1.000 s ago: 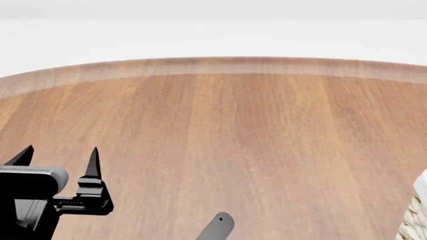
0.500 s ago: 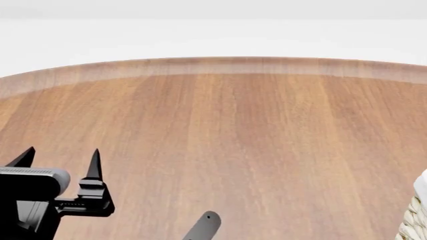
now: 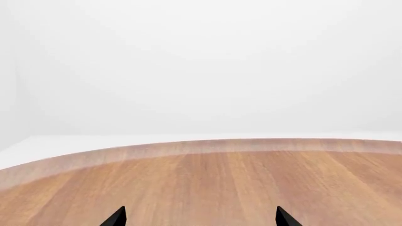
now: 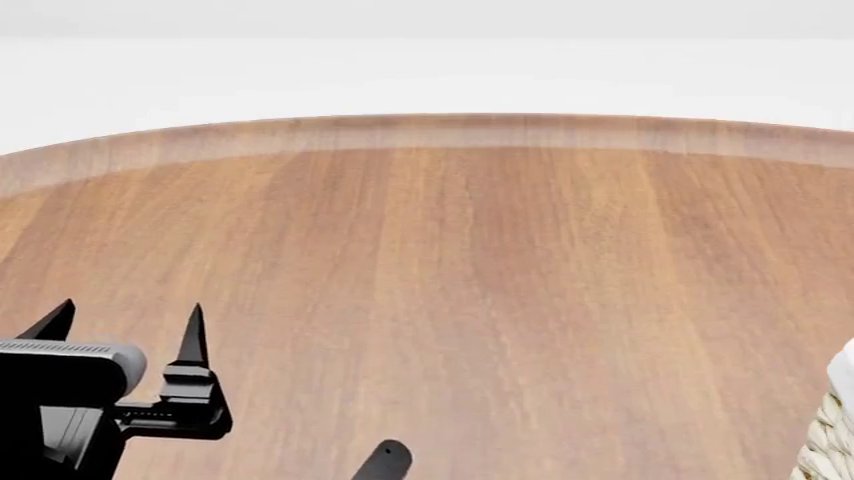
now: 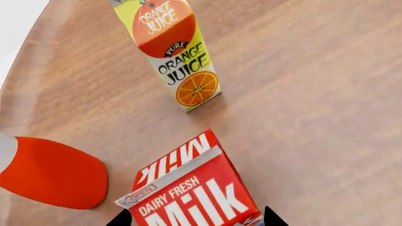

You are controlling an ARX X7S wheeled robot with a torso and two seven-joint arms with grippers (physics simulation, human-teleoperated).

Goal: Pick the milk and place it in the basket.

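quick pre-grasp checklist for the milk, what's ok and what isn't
1. Milk in sight of the right wrist camera: ok.
2. Right tool open, one tip on each side of the carton top: ok.
3. Tips low enough to close on the carton: cannot tell.
4. Orange juice apart from the milk: ok.
5. Red object beside the milk, clear of the tips: cannot tell.
6. Left tool open and away; basket only at the head view's edge: ok.

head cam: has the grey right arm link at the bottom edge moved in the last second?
Yes. The grey link has slid left and down toward the frame edge, away from the basket, which stays put at lower right.
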